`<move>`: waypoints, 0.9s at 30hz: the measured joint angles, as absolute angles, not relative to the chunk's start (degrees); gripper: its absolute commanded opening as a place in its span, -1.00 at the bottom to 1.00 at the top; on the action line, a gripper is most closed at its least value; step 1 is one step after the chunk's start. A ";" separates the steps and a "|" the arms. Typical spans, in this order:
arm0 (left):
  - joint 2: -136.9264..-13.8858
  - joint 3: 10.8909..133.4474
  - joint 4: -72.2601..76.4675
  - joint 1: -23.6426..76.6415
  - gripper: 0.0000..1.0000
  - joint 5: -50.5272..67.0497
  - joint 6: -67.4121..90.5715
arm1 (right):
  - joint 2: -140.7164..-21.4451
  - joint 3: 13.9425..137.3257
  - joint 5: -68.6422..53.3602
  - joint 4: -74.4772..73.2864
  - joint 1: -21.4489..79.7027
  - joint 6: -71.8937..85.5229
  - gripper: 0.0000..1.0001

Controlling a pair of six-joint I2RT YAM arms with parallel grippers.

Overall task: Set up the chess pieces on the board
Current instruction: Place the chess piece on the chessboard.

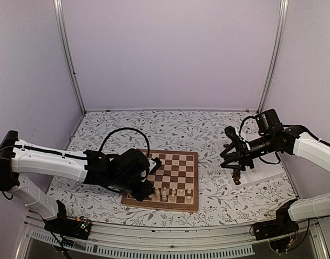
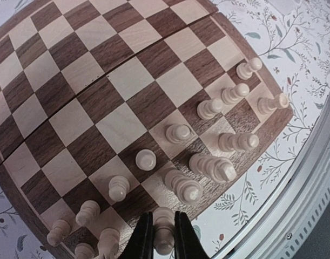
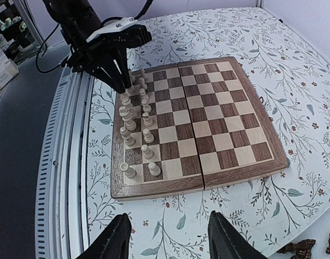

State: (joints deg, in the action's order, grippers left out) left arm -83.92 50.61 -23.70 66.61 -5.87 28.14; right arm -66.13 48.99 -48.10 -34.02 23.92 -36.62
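Observation:
The wooden chessboard (image 1: 173, 172) lies mid-table and also shows in the left wrist view (image 2: 100, 97) and the right wrist view (image 3: 208, 118). Several pale cream pieces (image 2: 178, 132) stand in its two near rows. My left gripper (image 2: 163, 237) is shut on a cream piece (image 2: 163, 229) over the board's near edge; in the top view it (image 1: 148, 189) sits at the board's left near corner. My right gripper (image 3: 167, 237) is open and empty above the table right of the board. Dark brown pieces (image 1: 236, 177) lie beside it, also at the corner of the right wrist view (image 3: 310, 245).
A white sheet or tray (image 1: 256, 162) lies under my right arm at the right. The flowered tablecloth (image 1: 170, 129) covers the table. A metal rail (image 2: 310, 183) runs along the near edge. Frame posts (image 1: 70, 59) stand at the back corners.

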 measured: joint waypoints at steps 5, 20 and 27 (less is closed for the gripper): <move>-83.99 50.19 -23.73 66.61 -0.94 -5.23 28.16 | -66.15 48.99 -48.10 -34.00 23.92 -36.64 0.05; -87.46 50.11 -23.97 66.61 -0.91 -5.63 28.16 | -66.15 48.99 -48.12 -34.00 23.92 -36.64 0.05; -87.46 50.13 -24.16 66.61 -0.91 -6.79 28.56 | -66.13 48.99 -48.12 -34.00 23.92 -36.64 0.05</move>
